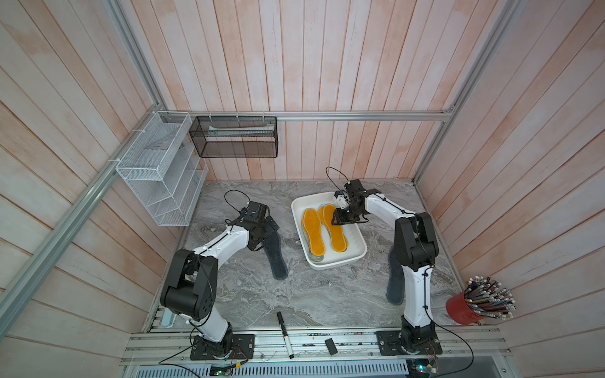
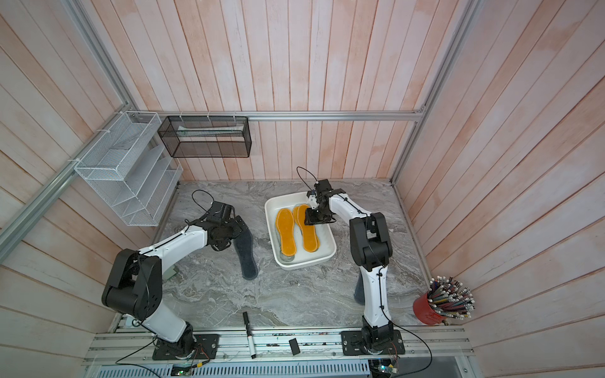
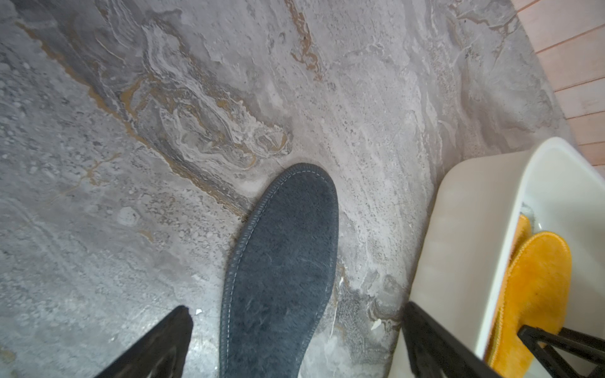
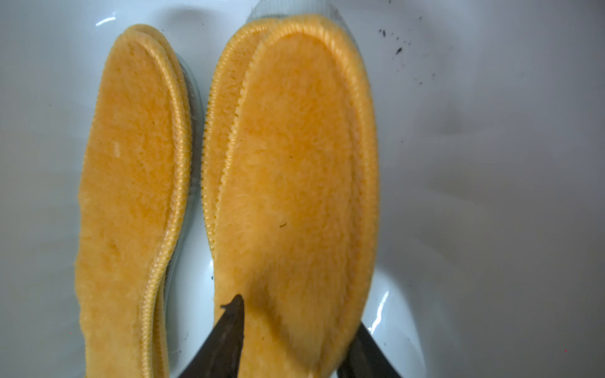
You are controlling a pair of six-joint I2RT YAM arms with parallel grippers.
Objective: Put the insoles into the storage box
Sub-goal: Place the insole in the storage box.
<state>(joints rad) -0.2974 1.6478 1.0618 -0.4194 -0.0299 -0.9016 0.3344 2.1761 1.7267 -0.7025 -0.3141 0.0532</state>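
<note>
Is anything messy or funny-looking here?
Yes: tiny black specks dot the white storage box beside the yellow insoles, like dirt. A marker also lies half off the front edge of the table.

The yellow insoles (image 4: 288, 163) are mustard fleece with ribbed edging; the storage box (image 1: 355, 242) is glossy white. The grey insole (image 3: 281, 261) is dark felt with pale stitching round its rim. The surface (image 1: 311, 294) is grey marble veined white and ochre; the cup (image 1: 456, 309) is red.

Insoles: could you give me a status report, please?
Left gripper open over grey insole. Right gripper open at yellow insole in storage box. Nothing blocking.
</note>
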